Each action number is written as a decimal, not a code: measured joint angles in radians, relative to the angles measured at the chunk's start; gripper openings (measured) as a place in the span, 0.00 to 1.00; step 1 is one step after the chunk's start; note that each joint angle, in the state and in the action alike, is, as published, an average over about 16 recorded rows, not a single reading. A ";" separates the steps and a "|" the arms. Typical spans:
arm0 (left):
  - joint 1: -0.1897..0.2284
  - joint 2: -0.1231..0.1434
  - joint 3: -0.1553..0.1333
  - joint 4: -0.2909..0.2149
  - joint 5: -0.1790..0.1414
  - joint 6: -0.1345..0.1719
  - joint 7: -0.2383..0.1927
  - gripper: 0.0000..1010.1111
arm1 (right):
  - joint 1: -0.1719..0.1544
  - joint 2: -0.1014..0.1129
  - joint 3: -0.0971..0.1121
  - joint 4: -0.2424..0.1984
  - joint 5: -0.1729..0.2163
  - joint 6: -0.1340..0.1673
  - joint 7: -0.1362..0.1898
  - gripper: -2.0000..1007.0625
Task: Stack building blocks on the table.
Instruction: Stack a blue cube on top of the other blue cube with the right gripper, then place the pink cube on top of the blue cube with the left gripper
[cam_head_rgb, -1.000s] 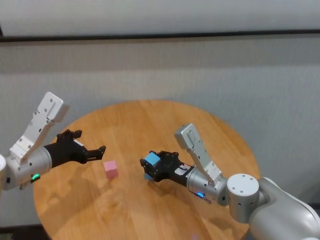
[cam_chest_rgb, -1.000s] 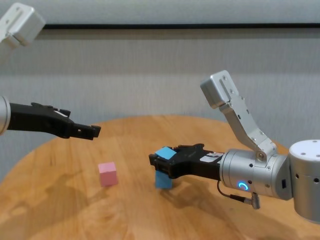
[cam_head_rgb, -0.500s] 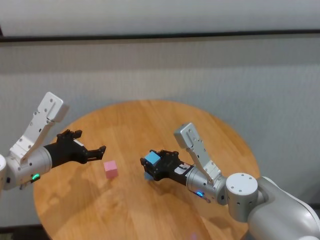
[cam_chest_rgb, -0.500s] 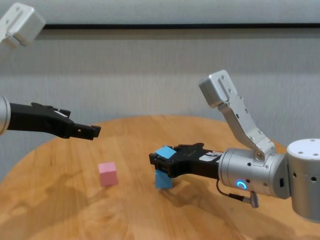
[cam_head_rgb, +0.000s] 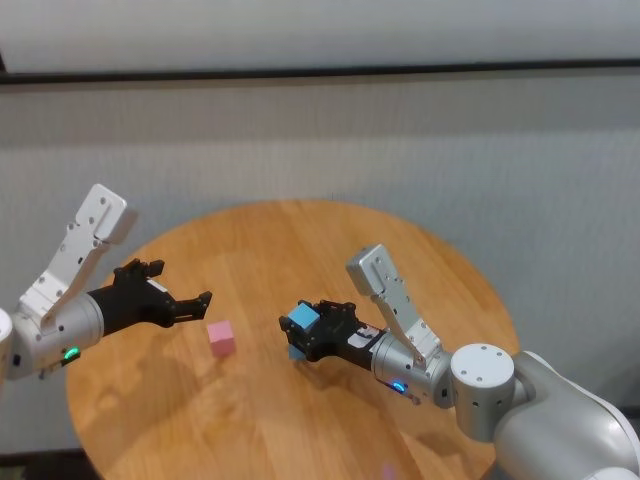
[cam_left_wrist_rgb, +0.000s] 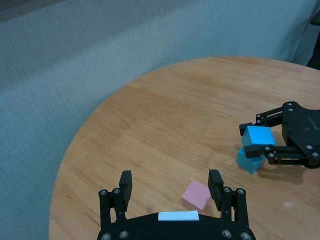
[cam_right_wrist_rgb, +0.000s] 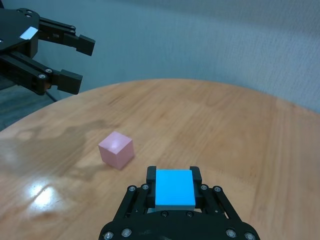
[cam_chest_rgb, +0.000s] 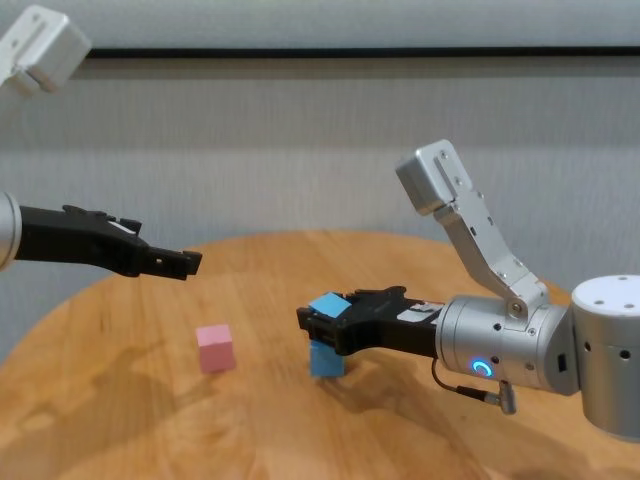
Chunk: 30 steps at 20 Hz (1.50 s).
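Observation:
My right gripper (cam_head_rgb: 302, 326) is shut on a light blue block (cam_head_rgb: 305, 318) and holds it just above a second light blue block (cam_chest_rgb: 326, 359) that rests on the round wooden table (cam_head_rgb: 300, 240). The held block also shows in the right wrist view (cam_right_wrist_rgb: 174, 188), the left wrist view (cam_left_wrist_rgb: 260, 135) and the chest view (cam_chest_rgb: 328, 304). The pink block (cam_head_rgb: 221, 338) lies on the table to the left, also in the chest view (cam_chest_rgb: 215, 347). My left gripper (cam_head_rgb: 203, 302) is open and empty, hovering just left of and above the pink block (cam_left_wrist_rgb: 196, 195).
A grey wall (cam_head_rgb: 320, 150) stands behind the table. Bare wood lies at the table's back (cam_head_rgb: 290, 235) and front (cam_head_rgb: 250, 430). The table's rim (cam_left_wrist_rgb: 75, 145) curves far beyond the pink block in the left wrist view.
My right gripper with the blue block has shifted very slightly; the left arm and the pink block have not moved.

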 joint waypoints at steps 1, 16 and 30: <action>0.000 0.000 0.000 0.000 0.000 0.000 0.000 0.99 | 0.001 -0.001 0.001 0.001 -0.001 0.000 0.001 0.37; 0.000 0.000 0.000 0.000 0.000 0.000 0.000 0.99 | -0.007 -0.003 0.012 -0.018 0.002 0.017 0.003 0.57; 0.000 0.000 0.000 0.000 0.000 0.000 0.000 0.99 | -0.115 0.098 0.052 -0.311 0.018 0.086 -0.086 0.95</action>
